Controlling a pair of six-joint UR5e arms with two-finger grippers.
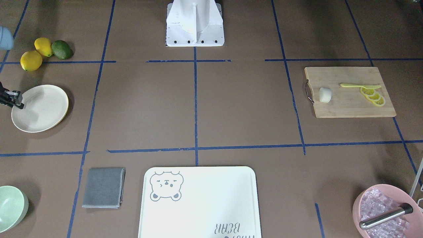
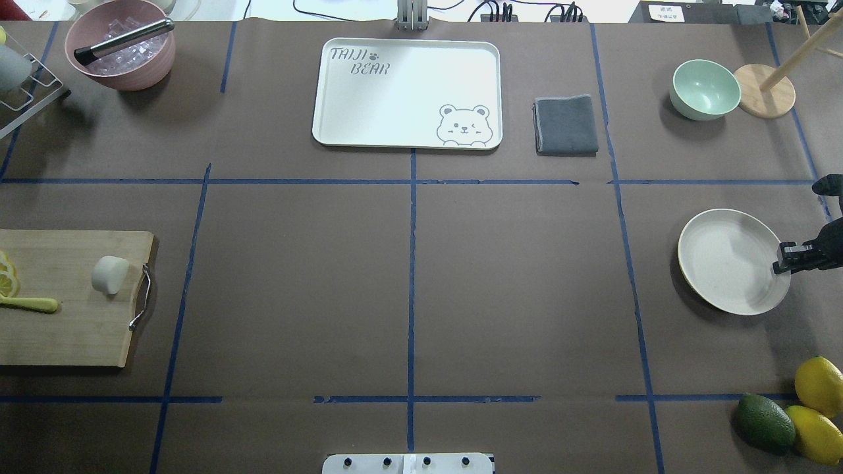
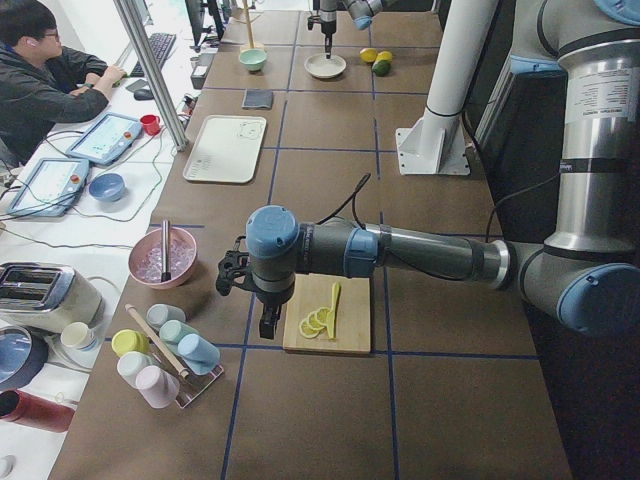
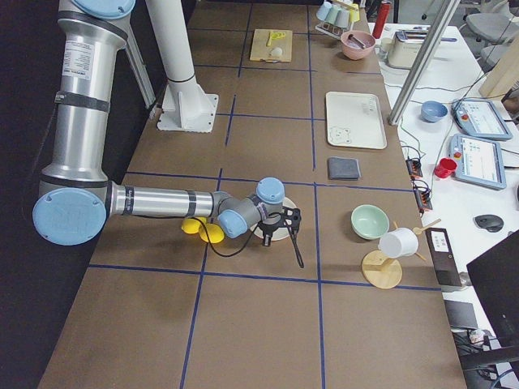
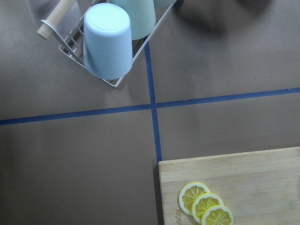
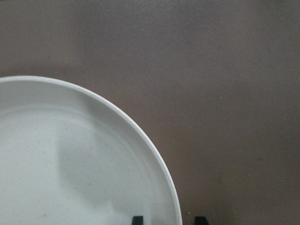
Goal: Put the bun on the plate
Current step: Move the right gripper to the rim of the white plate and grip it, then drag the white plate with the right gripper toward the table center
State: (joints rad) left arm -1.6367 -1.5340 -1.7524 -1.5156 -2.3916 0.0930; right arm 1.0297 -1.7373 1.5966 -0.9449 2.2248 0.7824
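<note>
The small white bun [image 2: 109,274] lies on the wooden cutting board [image 2: 66,329] at the table's left, also seen from the front [image 1: 325,95]. The round cream plate [image 2: 731,260] sits far off on the right side [image 1: 39,107]. My right gripper [image 2: 780,258] is low at the plate's right rim. In the right wrist view its fingertips [image 6: 137,219] stand apart, one over the plate [image 6: 70,164] and one outside the rim, and it is closing. My left gripper [image 3: 268,328] hangs beside the board's outer end. It shows only in the exterior left view, so I cannot tell its state.
Lemon slices [image 5: 206,208] and a pale green utensil [image 2: 26,304] share the board. A cup rack [image 5: 108,40] and pink ice bowl [image 2: 122,49] stand far left. Bear tray [image 2: 405,92], grey cloth [image 2: 565,124], mint bowl [image 2: 705,89], lemons and avocado [image 2: 790,415] ring the table.
</note>
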